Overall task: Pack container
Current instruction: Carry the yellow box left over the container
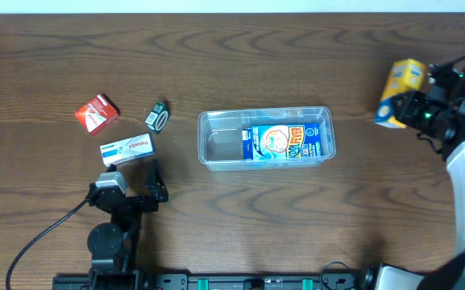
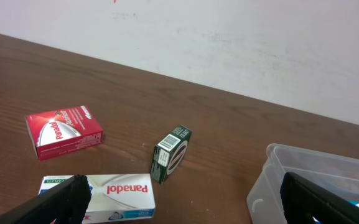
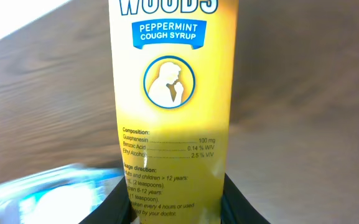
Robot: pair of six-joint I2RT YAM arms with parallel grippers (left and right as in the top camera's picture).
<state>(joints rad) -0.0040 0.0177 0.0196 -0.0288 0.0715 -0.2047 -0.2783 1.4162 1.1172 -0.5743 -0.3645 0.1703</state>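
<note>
Yellow cardboard cough-syrup box (image 3: 173, 93) is clamped by right gripper (image 3: 174, 202) near the table's (image 1: 313, 217) right edge; left gripper (image 1: 134, 176) is seen wide open.

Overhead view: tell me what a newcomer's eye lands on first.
The yellow box, held by the right gripper at the right edge of the table, stands out most. Next comes the clear container mid-table with a blue box inside. On the left sit a red box, a green box and a white box by the open left gripper.
</note>
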